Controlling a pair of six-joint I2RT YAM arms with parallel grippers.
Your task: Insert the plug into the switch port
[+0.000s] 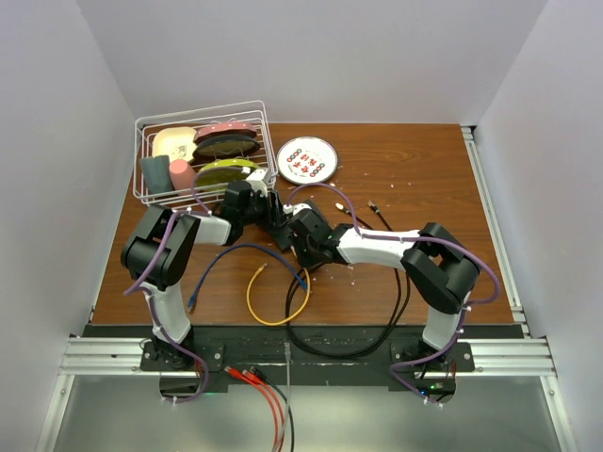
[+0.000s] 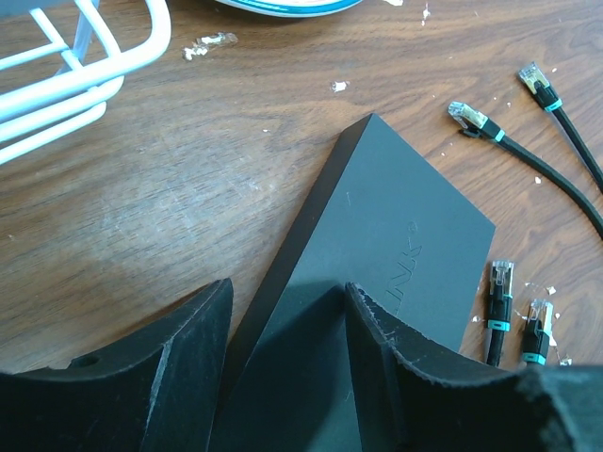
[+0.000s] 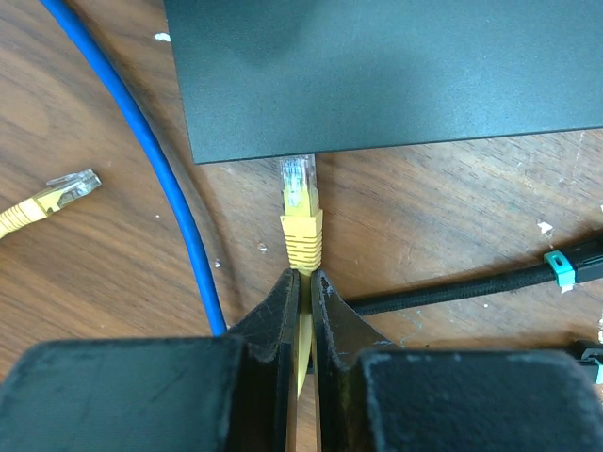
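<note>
The flat black switch box (image 3: 377,66) lies on the wooden table, and the ports on its near edge are hidden from above. My right gripper (image 3: 305,278) is shut on the yellow cable just behind the yellow plug (image 3: 301,221). The plug's clear tip meets the box's near edge close to its left corner. My left gripper (image 2: 287,292) is open over the box (image 2: 396,226), with one finger (image 2: 377,348) over its top and the other (image 2: 179,358) beside its side edge. In the top view both grippers, left (image 1: 259,205) and right (image 1: 300,235), meet at the box (image 1: 280,224).
A blue cable (image 3: 160,169) and the yellow cable's other plug (image 3: 57,193) lie left of the held plug. Black cables with teal-banded plugs (image 2: 499,282) lie right of the box. A white wire basket (image 1: 203,113) and a plate (image 1: 307,159) stand behind it.
</note>
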